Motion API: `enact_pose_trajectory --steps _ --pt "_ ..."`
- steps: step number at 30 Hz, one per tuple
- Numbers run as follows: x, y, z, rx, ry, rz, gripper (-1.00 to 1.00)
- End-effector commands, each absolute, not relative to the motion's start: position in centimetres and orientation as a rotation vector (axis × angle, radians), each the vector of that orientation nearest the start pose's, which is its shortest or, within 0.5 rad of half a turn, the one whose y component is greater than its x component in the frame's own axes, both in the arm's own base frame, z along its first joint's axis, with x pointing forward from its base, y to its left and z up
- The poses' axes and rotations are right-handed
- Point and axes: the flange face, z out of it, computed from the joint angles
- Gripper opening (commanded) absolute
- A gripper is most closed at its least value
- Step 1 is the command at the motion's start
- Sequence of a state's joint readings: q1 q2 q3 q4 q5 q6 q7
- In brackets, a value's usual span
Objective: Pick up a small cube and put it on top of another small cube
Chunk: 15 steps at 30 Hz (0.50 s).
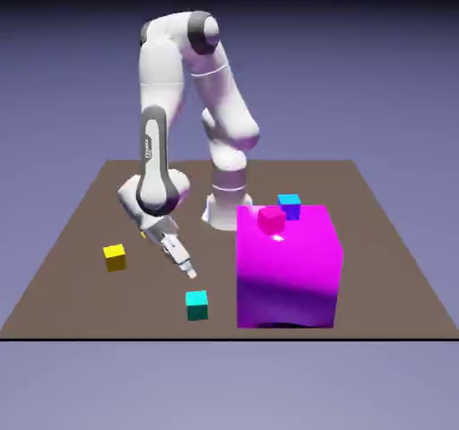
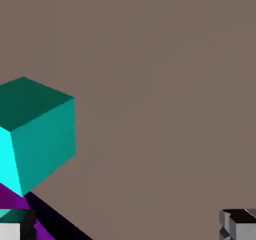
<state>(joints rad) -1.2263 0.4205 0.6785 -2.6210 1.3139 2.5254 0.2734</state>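
Exterior view: gripper (image 1: 186, 267) hangs low over the table (image 1: 81, 231), jaws spread and empty, angled toward the cyan cube (image 1: 196, 304) at its 5 o'clock, near but apart, likely lining up a grasp. Yellow cube (image 1: 115, 257) sits at its 9 o'clock, free on top for stacking; magenta block (image 1: 289, 267) at 3 o'clock.

The cyan cube (image 2: 37, 134) runs off the hand view's left edge; the magenta block (image 1: 289, 267) has the blue cube on top.

Tiny cyan cube (image 1: 196, 304) and yellow cube (image 1: 115, 257), well apart, both flat on table.
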Motion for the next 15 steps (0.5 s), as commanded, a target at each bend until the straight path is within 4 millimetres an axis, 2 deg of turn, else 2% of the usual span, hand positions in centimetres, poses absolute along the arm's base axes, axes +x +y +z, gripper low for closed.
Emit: enact_pose_trajectory --steps 1,10,15 --pt "32.7 -16.0 10.8 -1.065 2.028 0.486 0.0" --pt "32.7 -14.8 8.5 -0.366 1.886 0.546 0.0" --pt "33.1 -14.3 8.4 0.034 1.776 0.551 0.0"
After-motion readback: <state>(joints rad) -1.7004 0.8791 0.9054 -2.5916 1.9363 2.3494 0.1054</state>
